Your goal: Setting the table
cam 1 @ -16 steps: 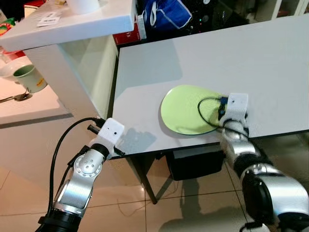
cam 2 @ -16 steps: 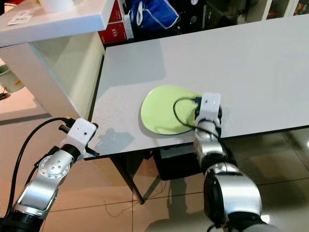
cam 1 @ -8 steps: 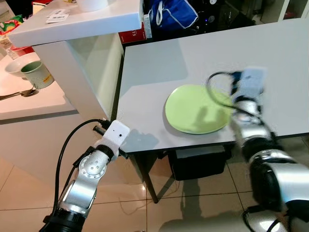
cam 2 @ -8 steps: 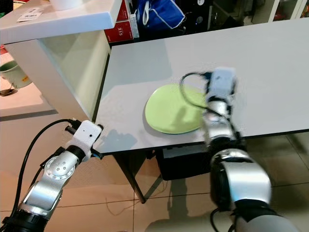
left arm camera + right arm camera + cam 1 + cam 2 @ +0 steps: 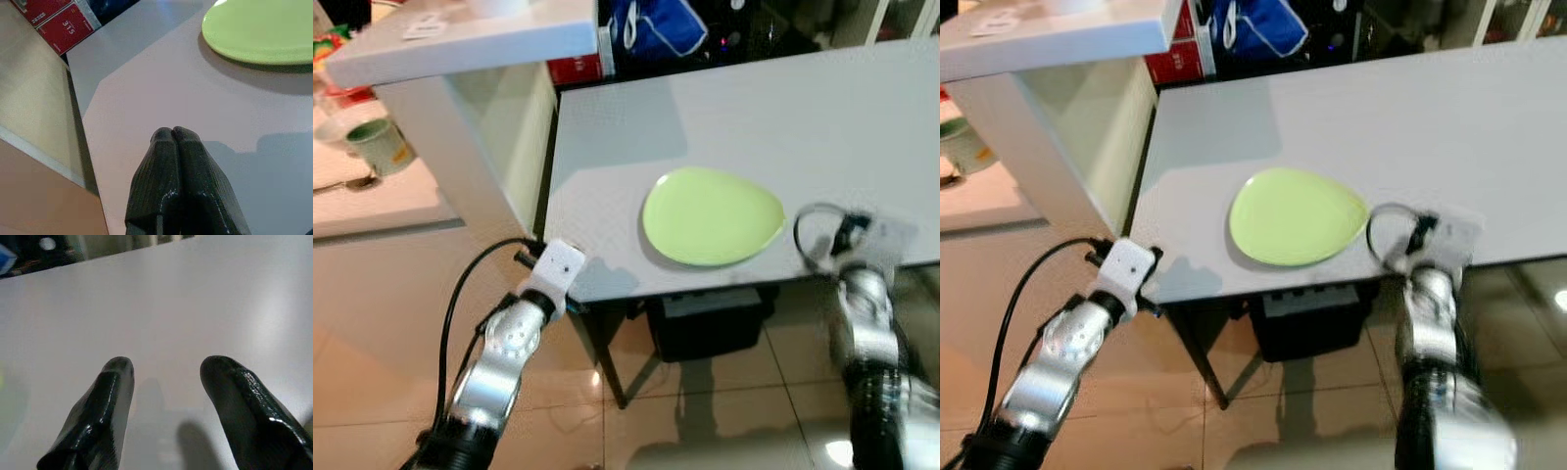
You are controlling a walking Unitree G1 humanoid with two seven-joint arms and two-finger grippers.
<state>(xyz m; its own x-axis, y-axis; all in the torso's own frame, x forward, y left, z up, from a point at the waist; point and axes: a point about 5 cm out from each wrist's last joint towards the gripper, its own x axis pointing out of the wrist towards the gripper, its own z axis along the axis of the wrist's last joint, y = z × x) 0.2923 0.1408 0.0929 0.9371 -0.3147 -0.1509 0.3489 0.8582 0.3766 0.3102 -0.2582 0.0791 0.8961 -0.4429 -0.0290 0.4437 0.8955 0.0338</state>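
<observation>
Hovering my right gripper (image 5: 166, 396) wide apart beside the green plate (image 5: 712, 215), I risk nudging it off the table (image 5: 822, 117) edge.

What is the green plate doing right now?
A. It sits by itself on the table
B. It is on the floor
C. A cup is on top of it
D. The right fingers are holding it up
A: the green plate lies flat on the table, with the right gripper open beside it, touching nothing.
</observation>
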